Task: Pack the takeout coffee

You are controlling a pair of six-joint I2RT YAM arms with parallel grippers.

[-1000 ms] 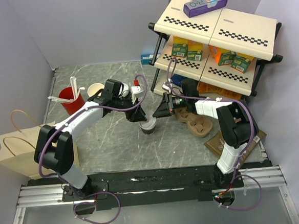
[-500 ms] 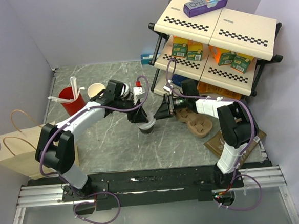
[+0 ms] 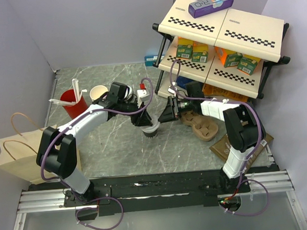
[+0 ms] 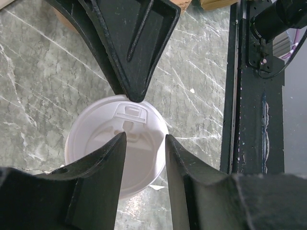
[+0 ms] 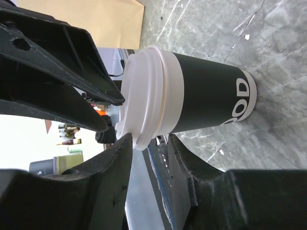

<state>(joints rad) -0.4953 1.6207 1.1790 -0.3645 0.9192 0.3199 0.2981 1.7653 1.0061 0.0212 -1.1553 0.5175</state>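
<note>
- The coffee [image 3: 152, 130] stands upright in the middle of the table [image 3: 108, 149], lid on, not yet packed
- The left claw [image 4: 144, 141] hovers part-open over the lid, gripping nothing, probably steadying it
- The right claw [image 5: 148, 143] is part-open at the lid's rim, not clamped
- Grey marbled table, lilac walls; paper bag [image 3: 17, 156] near left, shelf [image 3: 242, 30] far right

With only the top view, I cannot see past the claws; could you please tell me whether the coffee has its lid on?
Observer: Yes, the left wrist view shows the white lid covering the coffee.
Operator: Thanks. Is it upright?
Observer: Yes, the right wrist view shows its base flat on the table.
Operator: Is the right claw shut on it?
Observer: No, that claw is open, the lid's rim between its fingers.
</note>
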